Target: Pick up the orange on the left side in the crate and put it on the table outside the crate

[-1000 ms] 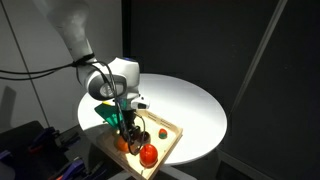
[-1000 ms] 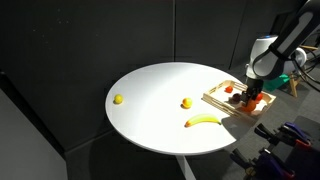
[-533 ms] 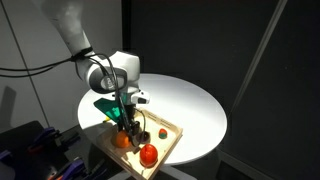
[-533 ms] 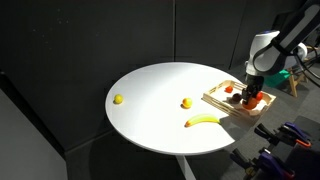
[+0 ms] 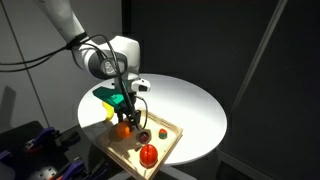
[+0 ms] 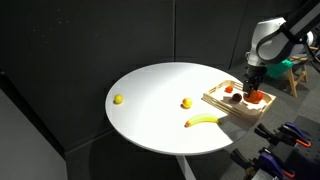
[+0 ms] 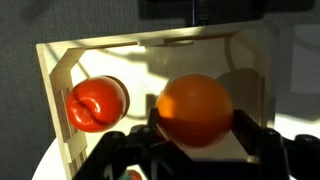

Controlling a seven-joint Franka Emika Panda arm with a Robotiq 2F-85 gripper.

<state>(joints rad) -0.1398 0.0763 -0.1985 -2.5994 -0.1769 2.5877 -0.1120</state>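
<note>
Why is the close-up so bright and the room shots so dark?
Wrist view: warm light hits the orange and pale crate, edges slightly soft. In both exterior views: black surroundings, the white table, crate, fruit and arm catch light.

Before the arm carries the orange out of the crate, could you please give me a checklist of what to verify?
1. Hand shut on the orange: ok, clamped on both sides in the wrist view.
2. Orange off the floor of the crate: ok, it appears to hang above it.
3. Orange higher than the rim: cannot tell.
4. Red fruit apart from the orange: ok, a gap shows.
5. Bare table beside the crate for set-down: ok.
6. Banana out of the way: ok, it lies apart from the crate.
</note>
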